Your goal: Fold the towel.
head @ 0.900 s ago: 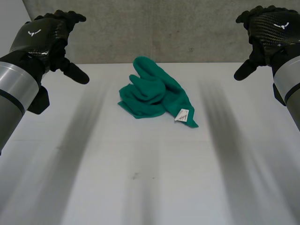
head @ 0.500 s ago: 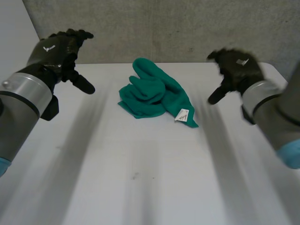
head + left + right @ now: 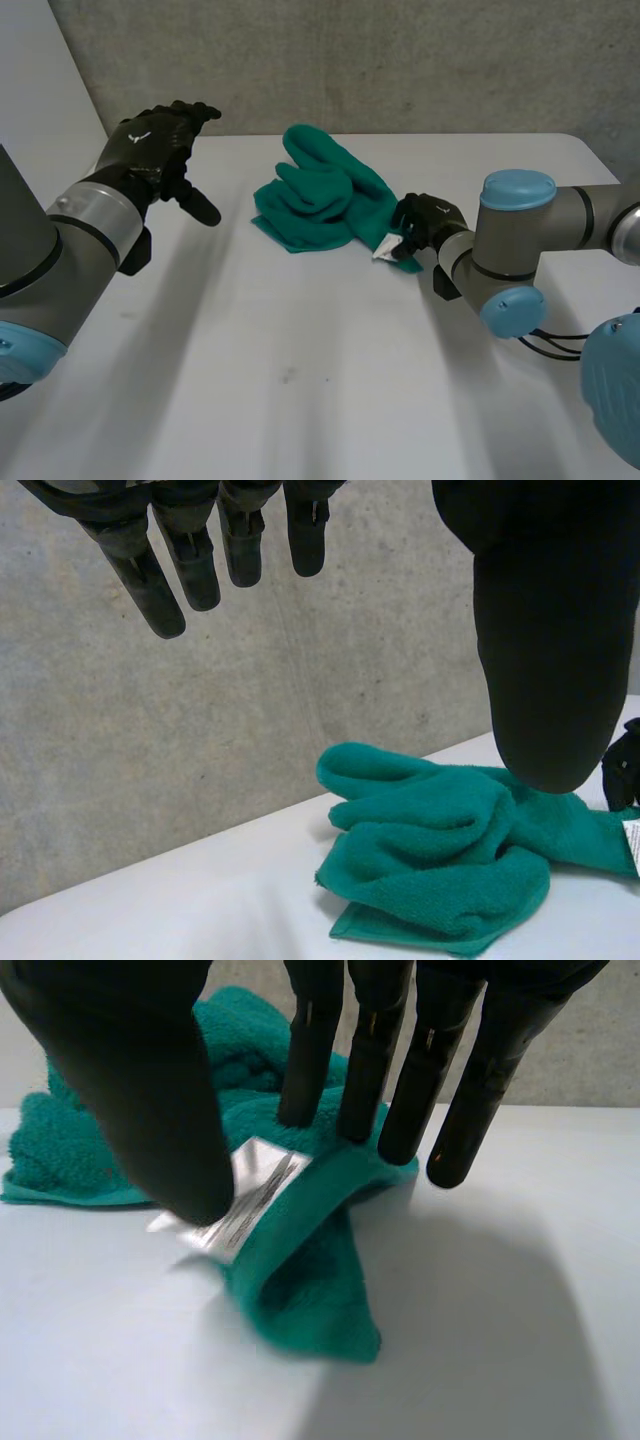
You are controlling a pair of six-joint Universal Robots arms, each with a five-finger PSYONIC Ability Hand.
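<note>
Thick grey tubes form both arms; the right arm (image 3: 575, 215) at three o'clock shows round light-blue caps (image 3: 518, 188). The black left hand (image 3: 150, 152) at ten o'clock bears a small white emblem (image 3: 137, 136) on its back; the right hand (image 3: 430, 220) is black too.

White matte table (image 3: 300, 400) w/ grey concrete wall (image 3: 420, 60) right behind it (mottled, few small pits)
</note>
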